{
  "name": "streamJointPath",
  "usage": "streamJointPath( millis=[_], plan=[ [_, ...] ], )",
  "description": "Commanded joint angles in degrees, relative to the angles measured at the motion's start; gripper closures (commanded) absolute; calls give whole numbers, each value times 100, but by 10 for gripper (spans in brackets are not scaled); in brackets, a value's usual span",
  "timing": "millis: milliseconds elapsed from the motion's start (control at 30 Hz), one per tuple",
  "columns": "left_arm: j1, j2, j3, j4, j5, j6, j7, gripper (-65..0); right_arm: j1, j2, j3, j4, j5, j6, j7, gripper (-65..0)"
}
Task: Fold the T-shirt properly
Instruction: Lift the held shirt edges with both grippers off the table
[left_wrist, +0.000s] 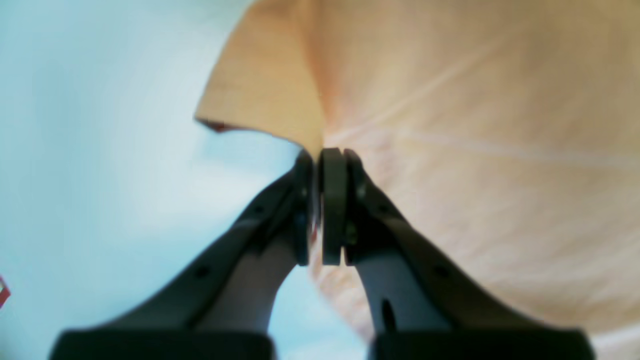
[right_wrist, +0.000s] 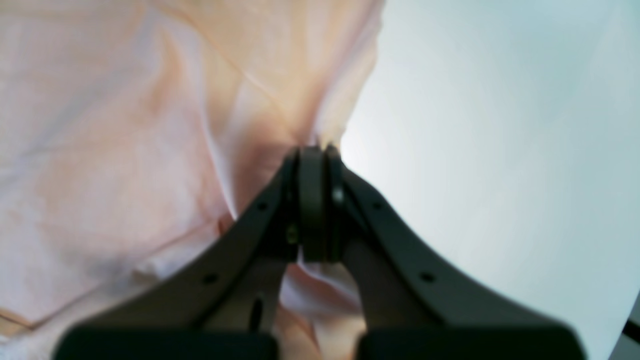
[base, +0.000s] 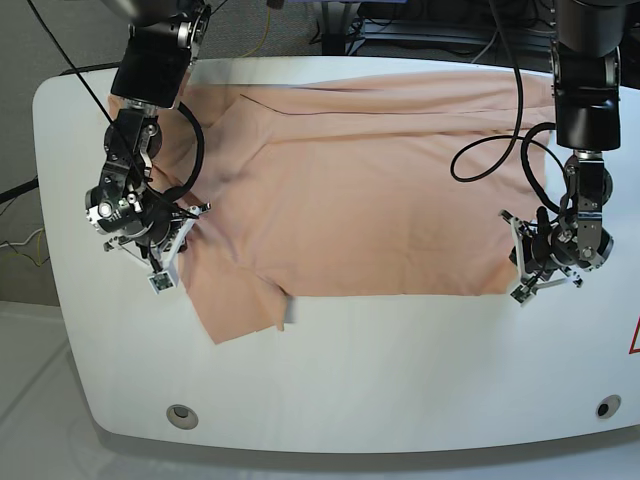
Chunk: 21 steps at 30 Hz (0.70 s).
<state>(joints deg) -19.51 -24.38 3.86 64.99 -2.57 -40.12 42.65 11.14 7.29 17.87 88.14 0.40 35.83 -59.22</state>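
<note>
1. White, rounded tabletop (base: 400, 380) carries the plain peach-orange short-sleeved cotton T-shirt (base: 370, 210), spread flat across its far half with one sleeve flap (base: 235, 315) poking toward the near edge.
2. At the base view's right, the left gripper (left_wrist: 325, 155) has its black jaws pressed together on the shirt's edge, cloth fanning out from the pinch.
3. At the shirt's opposite side, the right gripper (right_wrist: 315, 150) is likewise clamped on a bunched ridge of fabric.
4. Risk: thin cloth may slip out of either pinch if the arms pull apart too hard, and the fold would collapse.
5. Risk: uneven lifting could drag the shirt askew (wrinkles already gather near the right gripper), leaving a crooked fold line.
6. Risk: the loose sleeve flap may trail or tuck under unseen.
7. Black cables (base: 490, 150) loop over the shirt near the left arm and might snag; two round holes (base: 181, 415) sit well clear at the near corners.
</note>
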Motion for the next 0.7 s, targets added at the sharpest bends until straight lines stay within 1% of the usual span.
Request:
streamJointPath(
  millis=[0, 467, 667],
  plan=[
    [-137, -142, -30, 107, -20, 12, -59, -25, 51, 49, 2, 228, 78, -19, 1, 0],
    [-137, -511, 120, 116, -20, 12, -59, -25, -221, 67, 2, 782, 69, -19, -430, 0],
    [-137, -643, 120, 116, -20, 12, -59, -25, -265, 67, 2, 1125, 69, -19, -737, 0]
  ],
)
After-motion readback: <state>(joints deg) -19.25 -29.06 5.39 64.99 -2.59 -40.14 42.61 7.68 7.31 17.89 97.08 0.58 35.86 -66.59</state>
